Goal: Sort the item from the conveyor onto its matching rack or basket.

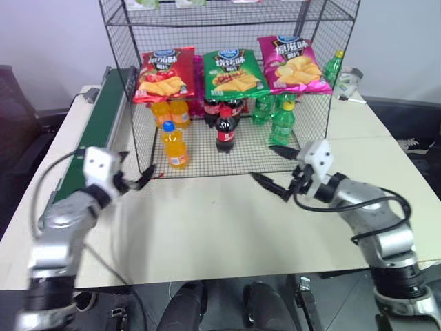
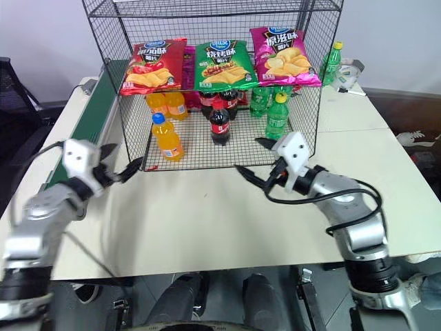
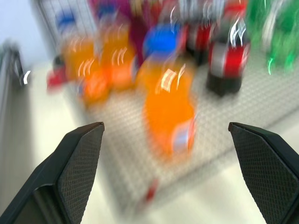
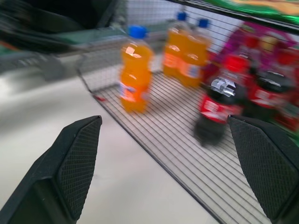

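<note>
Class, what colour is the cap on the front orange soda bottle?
Blue cap, clearest in the right wrist view.

Pale tabletop (image 1: 227, 227), plain light wall (image 1: 48, 41) behind, perhaps a dark chair (image 1: 17, 124) alongside.

Both arms are silver-grey metal with rounded segments, ending in white boxy wrist blocks. A black cable loops along each. Each tool, left tool (image 1: 136, 181) and right tool (image 1: 274, 169), has two black cross-hatched fingers (image 3: 79, 161).
</note>
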Controlling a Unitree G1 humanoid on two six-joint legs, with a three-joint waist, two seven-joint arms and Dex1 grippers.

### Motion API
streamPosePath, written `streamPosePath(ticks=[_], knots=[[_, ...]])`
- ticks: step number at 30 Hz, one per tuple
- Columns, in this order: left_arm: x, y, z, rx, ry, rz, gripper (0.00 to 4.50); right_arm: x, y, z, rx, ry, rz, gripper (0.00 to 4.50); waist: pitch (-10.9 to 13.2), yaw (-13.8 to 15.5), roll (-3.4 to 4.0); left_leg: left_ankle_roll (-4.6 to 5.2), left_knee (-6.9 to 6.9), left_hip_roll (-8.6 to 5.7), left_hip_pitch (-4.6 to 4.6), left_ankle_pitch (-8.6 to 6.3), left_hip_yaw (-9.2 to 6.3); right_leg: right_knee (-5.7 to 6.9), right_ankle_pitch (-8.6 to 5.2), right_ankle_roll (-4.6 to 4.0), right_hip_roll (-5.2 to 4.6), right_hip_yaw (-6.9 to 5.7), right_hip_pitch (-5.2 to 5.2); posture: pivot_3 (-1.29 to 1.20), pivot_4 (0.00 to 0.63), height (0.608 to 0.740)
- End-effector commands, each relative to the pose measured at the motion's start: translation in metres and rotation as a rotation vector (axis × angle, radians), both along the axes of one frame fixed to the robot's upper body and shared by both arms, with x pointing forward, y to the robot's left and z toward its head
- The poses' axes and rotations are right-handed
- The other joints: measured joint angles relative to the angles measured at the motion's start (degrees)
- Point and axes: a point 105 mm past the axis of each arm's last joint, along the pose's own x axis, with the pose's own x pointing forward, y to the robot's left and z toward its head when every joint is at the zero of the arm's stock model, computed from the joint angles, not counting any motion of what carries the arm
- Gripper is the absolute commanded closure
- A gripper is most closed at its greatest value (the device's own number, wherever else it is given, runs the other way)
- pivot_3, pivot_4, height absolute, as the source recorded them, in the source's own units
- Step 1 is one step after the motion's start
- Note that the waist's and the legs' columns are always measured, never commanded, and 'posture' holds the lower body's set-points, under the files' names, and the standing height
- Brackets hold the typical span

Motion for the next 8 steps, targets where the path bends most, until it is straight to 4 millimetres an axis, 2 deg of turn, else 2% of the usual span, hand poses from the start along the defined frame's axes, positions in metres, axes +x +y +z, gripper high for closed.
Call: streamPosePath(ticks=[1,8], knots=[[-0.0099,-0.0040,0.0156,-0.009,-0.020,-0.041,0.04,-0.0021,-0.0009,0.0093,0.004,-0.030,0.025,0.00,0.0,0.8,0.00,0.00,0.04,-0.01,0.03,-0.01,-0.04,-0.05,-0.05,-0.10,-0.02,-0.05,-0.01,0.00,0.150,0.740],[-0.0172,-0.0019,0.0110,-0.015,0.025,-0.048,0.04,-0.0021,-0.0044,0.0091,-0.006,-0.026,0.026,0.00,0.0,1.3,0.00,0.02,0.06,-0.01,0.04,-0.02,-0.02,-0.20,-0.10,-0.20,-0.05,-0.02,0.03,0.00,0.150,0.740]])
